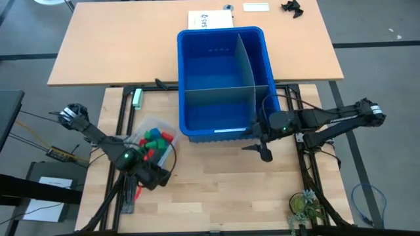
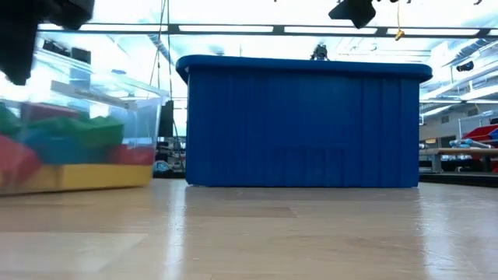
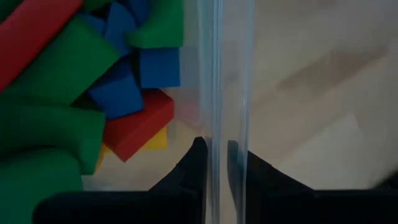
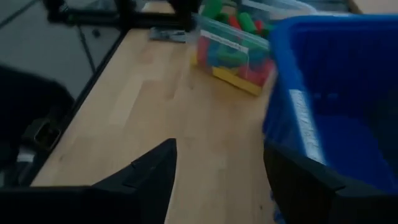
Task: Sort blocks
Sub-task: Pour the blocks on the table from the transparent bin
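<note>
Blocks (image 1: 153, 139) in red, green, blue and yellow fill a small clear tub (image 1: 164, 149) on the wooden table, left of the large blue bin (image 1: 223, 78). They also show in the left wrist view (image 3: 93, 93) and the low view (image 2: 70, 148). My left gripper (image 1: 159, 169) is at the tub's near side, shut on its wall. My right gripper (image 1: 261, 151) hovers open and empty just in front of the bin's near right corner, and it also shows in its own wrist view (image 4: 217, 180). My left gripper holds the tub's clear wall (image 3: 216, 124) at its rim, one finger (image 3: 194, 163) inside the tub and one (image 3: 244, 165) outside. It comes from above on the tub's near side. The tub's base rests on the table (image 2: 78, 187).
The bin has a grey divider (image 1: 246, 62) splitting it into compartments. A white paper (image 1: 209, 19) lies on the far table behind it. A small green thing (image 1: 137, 98) lies at the table's left edge. Bare wood (image 1: 216, 190) lies between the two grippers.
</note>
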You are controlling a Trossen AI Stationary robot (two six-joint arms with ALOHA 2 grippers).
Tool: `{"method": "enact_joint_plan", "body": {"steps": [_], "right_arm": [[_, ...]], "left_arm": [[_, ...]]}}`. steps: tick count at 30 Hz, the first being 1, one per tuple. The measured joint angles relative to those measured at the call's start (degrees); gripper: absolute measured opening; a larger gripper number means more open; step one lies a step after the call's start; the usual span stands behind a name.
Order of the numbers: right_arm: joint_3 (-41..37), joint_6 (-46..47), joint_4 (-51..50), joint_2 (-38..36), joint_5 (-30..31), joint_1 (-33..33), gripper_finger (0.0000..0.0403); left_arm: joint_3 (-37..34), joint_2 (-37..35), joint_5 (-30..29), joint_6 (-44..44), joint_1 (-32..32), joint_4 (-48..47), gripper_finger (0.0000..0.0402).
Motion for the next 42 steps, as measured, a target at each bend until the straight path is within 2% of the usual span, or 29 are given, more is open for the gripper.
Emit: {"method": "enact_joint_plan", "body": {"steps": [5, 9, 14, 21, 26, 33, 38, 42], "right_arm": [[0.0, -6.7, 2.9, 4.9, -0.4, 3.9, 0.0213], [0.0, -7.2, 3.5, 10.4, 7.0, 4.1, 0.0187], [0.0, -7.8, 4.5, 15.6, 18.5, 2.5, 0.0145], [0.0, -9.8, 8.8, 16.7, 21.6, 0.2, 0.012], [-0.1, -13.3, 14.2, 16.8, 20.7, -1.2, 0.0136], [0.0, -14.9, 15.7, 16.7, 18.5, -2.2, 0.0196], [0.0, -16.8, 16.9, 16.7, 15.3, -2.2, 0.023], [0.0, -19.6, 18.6, 17.3, 15.8, -2.6, 0.0235]], "left_arm": [[0.0, 0.8, -0.4, 4.2, -4.9, 4.6, 0.0059], [0.0, 0.8, -1.9, 5.3, -6.8, 4.7, 0.0063], [0.0, 1.2, -1.8, 12.3, -8.8, 5.5, 0.0064], [0.2, 3.2, -4.0, 24.0, -9.1, 6.0, 0.0064], [0.1, 4.1, -9.1, 31.4, -9.0, 7.0, 0.0063], [-0.1, 4.6, -13.3, 35.6, -9.0, 8.8, 0.0058], [0.0, 5.5, -12.4, 37.0, -8.9, 10.8, 0.0054], [0.1, 6.4, -11.9, 37.6, -9.7, 13.6, 0.0054]]}}
